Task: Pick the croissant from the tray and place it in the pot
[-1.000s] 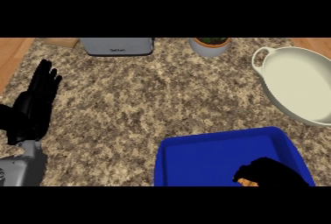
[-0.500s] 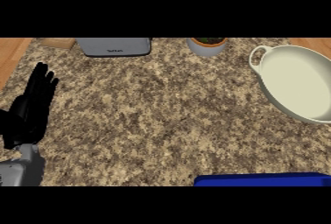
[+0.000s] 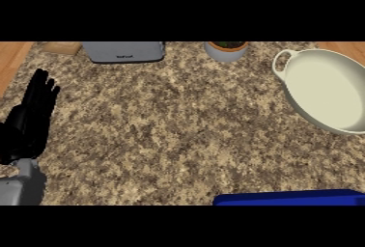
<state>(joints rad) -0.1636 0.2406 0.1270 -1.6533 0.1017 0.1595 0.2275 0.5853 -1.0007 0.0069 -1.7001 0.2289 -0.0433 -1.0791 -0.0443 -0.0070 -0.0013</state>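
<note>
While the granite counter (image 3: 178,130) filled the view, the cream pot (image 3: 329,91) sat empty at right, ready to receive; only the blue tray (image 3: 292,198) rim showed below; left hand (image 3: 32,120) rested, fingers straight; croissant and right hand unseen.

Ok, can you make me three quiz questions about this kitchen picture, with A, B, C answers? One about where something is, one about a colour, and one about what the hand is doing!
1. Where is the pot?
A. at the right side of the counter
B. in the middle
C. at the left edge

2. What colour is the tray?
A. red
B. blue
C. green

3. How is the left hand?
A. curled round a croissant
B. pressing on the pot
C. open, fingers straight, holding nothing

Answers:
1. A, the cream pot sits by the right edge.
2. B, a blue strip of tray shows at the bottom.
3. C, the black hand rests open at the left.
</note>
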